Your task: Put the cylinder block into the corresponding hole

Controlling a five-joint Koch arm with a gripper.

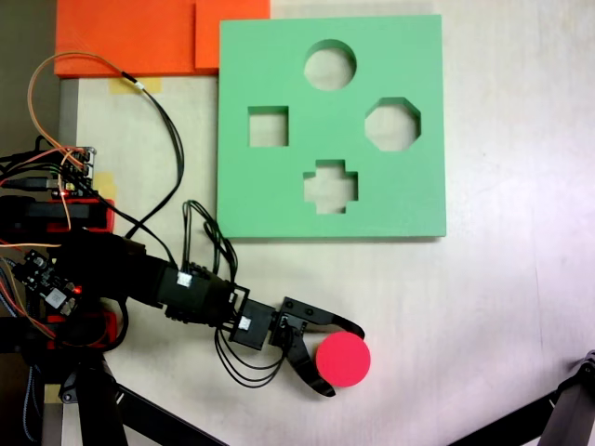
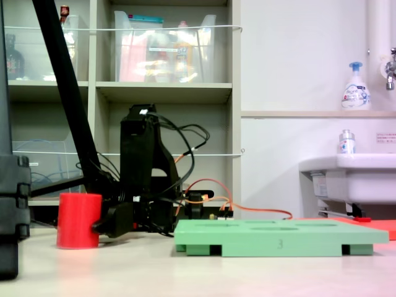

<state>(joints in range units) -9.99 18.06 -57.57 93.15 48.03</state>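
Matte tabletop (image 1: 521,307), smooth red cylinder block (image 1: 343,360), green foam board (image 1: 270,200)

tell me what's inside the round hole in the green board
The round hole in the green board holds nothing; pale table shows through it. The red cylinder stands on the table, off the board, gripped between the jaws of the gripper.

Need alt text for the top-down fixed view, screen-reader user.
A black robot arm reaches in from the left, its fingers closed on a short red cylinder block on a pale table. Above lies a square green foam board with circular, square, octagonal and cross-shaped cutouts, all empty; orange foam sheets sit at the top left.
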